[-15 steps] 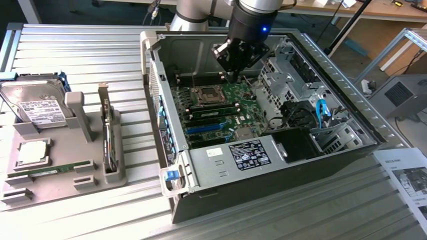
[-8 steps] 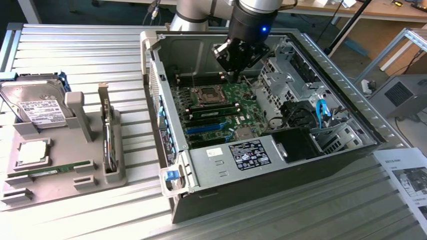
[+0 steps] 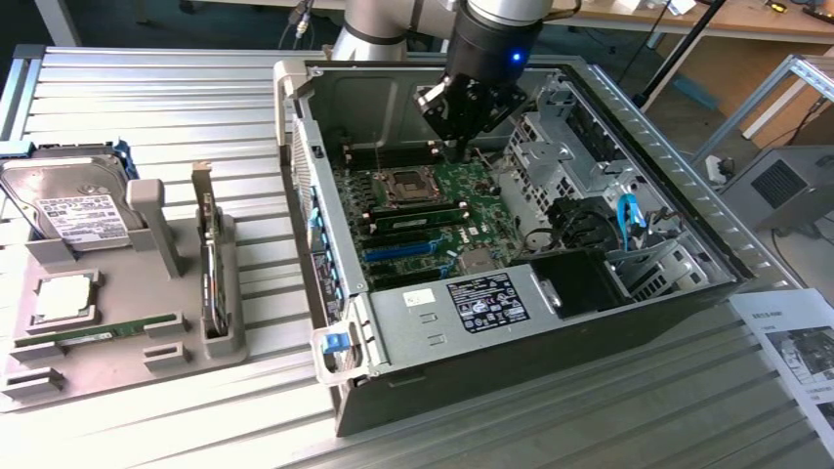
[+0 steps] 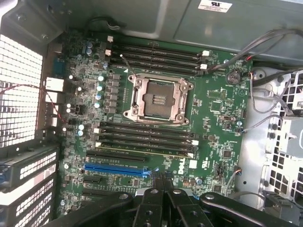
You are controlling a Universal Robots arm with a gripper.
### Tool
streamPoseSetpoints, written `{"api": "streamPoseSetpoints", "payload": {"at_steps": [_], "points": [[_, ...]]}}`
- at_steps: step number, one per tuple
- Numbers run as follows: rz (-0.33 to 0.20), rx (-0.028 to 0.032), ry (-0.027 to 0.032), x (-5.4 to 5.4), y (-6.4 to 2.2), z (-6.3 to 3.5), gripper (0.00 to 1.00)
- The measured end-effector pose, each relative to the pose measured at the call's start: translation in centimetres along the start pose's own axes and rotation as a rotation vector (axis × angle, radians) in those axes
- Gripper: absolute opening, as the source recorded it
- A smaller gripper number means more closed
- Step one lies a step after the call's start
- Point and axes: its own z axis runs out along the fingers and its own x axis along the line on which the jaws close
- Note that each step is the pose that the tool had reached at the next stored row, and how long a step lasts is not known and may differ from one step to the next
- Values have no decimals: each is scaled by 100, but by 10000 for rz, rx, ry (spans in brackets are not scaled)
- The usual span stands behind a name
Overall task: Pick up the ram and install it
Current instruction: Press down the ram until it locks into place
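One ram stick (image 3: 98, 332) stands on its long edge in the grey holder (image 3: 124, 366) on the exterior view's left. A second ram stick (image 3: 417, 223) sits in a motherboard slot just below the empty CPU socket (image 3: 406, 181). In the wrist view that seated ram (image 4: 142, 150) shows as a thin gold-edged strip in the lower bank of black slots, beside the socket (image 4: 158, 99). My gripper (image 3: 455, 149) hangs inside the open computer case (image 3: 431, 322), above the motherboard's far side. Its black fingers (image 4: 163, 182) are shut together with nothing between them.
The grey holder also carries a hard drive (image 3: 72, 200), a processor (image 3: 62, 298) and an upright expansion card (image 3: 209, 259). Drive cages and cables (image 3: 587, 210) crowd the case's right side. A printed sheet (image 3: 798, 342) lies at the exterior view's right.
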Motion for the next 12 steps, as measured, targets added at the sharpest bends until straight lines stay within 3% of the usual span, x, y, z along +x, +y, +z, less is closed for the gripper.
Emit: {"api": "streamPoseSetpoints", "payload": {"at_steps": [1, 3, 4, 6, 9, 12], "points": [[0, -13, 107, -8, -1, 0, 11], [0, -27, 221, -16, -2, 1, 11], [0, -38, 316, -23, -3, 1, 11], [0, -50, 415, -29, -3, 1, 11], [0, -65, 536, -36, -4, 1, 11], [1, -66, 550, -36, -4, 1, 11]]}}
